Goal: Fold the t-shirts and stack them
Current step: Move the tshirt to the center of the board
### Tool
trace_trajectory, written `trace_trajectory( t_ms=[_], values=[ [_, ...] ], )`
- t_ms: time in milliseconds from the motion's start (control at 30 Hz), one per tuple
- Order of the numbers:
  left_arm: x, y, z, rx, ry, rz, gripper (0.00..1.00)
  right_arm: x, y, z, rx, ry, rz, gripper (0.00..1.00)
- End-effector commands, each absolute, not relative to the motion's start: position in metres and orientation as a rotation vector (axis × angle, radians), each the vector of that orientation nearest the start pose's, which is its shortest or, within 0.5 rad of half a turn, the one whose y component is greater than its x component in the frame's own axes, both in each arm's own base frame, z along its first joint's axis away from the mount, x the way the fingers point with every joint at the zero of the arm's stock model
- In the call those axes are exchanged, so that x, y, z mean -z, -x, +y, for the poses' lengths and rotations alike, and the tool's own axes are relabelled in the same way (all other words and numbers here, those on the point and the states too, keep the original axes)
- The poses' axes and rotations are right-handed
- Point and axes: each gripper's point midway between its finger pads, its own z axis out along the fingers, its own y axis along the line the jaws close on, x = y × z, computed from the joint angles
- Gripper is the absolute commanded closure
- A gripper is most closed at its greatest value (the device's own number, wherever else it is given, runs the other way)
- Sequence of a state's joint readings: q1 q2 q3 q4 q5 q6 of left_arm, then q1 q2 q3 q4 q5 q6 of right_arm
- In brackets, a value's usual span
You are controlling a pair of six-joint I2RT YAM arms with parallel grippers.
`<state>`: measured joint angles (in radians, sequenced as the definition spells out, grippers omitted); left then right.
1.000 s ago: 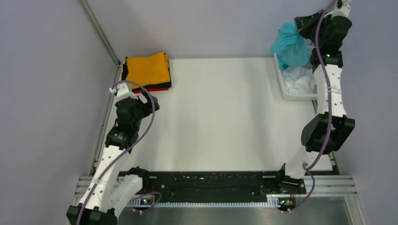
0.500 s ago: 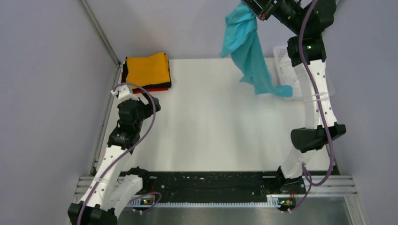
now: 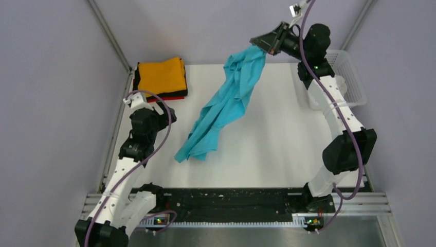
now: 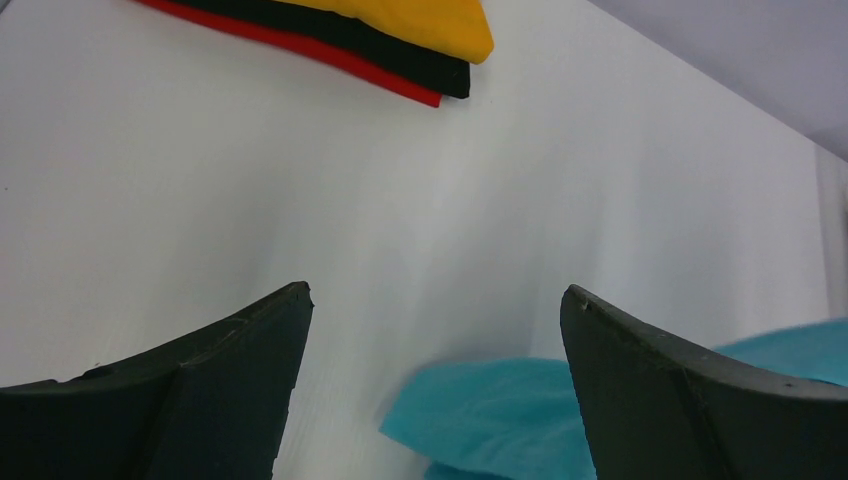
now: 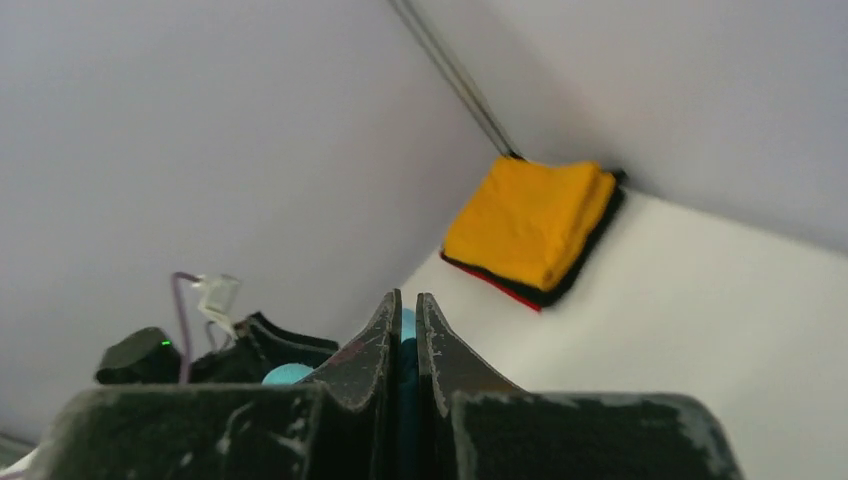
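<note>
White table: folded stack far-left, basket rt; rt gripper pinches teal tee, lt gripper agape.

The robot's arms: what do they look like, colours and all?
The left arm and right arm have white segments with black joints, and a purple cable loops along each. The left pincer and right pincer each have two black, wedge-shaped fingers.

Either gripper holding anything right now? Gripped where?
Right gripper is shut on the teal cloth t-shirt, pinching its raised, bunched end; the other end lies on the white table. Left gripper is open, empty.
</note>
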<state>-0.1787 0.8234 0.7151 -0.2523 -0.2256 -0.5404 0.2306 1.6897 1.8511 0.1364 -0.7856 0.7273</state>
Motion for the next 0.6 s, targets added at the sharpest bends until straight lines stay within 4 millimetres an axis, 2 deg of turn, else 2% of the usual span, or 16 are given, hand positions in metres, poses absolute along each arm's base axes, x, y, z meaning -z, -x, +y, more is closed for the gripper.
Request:
trace_trajectory(
  t_ms=[0,100,133,167,233,267,300,333,467,567],
  values=[
    [-0.214,-0.309,-0.041,0.288,0.491,1.887,0.01,-0.408,-0.454,0.172,-1.077,0.117,1.603,1.00],
    [-0.200,-0.306,-0.046,0.307,0.487,1.932,0.01,-0.301,-0.459,0.137,-0.976,-0.035,1.835,0.98],
    [-0.194,-0.306,-0.049,0.313,0.484,1.956,0.01,-0.264,-0.456,0.128,-0.921,-0.072,1.921,0.84],
    [-0.189,-0.305,-0.051,0.322,0.483,1.979,0.01,-0.230,-0.454,0.116,-0.830,-0.134,2.013,0.66],
    [-0.178,-0.303,-0.058,0.350,0.481,2.029,0.01,-0.194,-0.445,0.100,-0.706,-0.198,2.111,0.42],
    [-0.172,-0.302,-0.061,0.367,0.476,2.054,0.01,-0.184,-0.441,0.092,-0.650,-0.219,2.142,0.33],
    [-0.165,-0.301,-0.065,0.385,0.473,2.080,0.01,-0.180,-0.437,0.087,-0.603,-0.226,2.155,0.13],
    [-0.161,-0.300,-0.070,0.407,0.466,2.101,0.01,-0.180,-0.432,0.082,-0.555,-0.228,2.163,0.04],
    [-0.138,-0.283,-0.099,0.563,0.385,2.233,0.01,-0.182,-0.412,0.072,-0.318,-0.185,2.179,0.01],
    [-0.119,-0.274,-0.104,0.563,0.378,2.284,0.01,-0.171,-0.394,0.084,-0.238,-0.109,2.211,0.01]
  ],
)
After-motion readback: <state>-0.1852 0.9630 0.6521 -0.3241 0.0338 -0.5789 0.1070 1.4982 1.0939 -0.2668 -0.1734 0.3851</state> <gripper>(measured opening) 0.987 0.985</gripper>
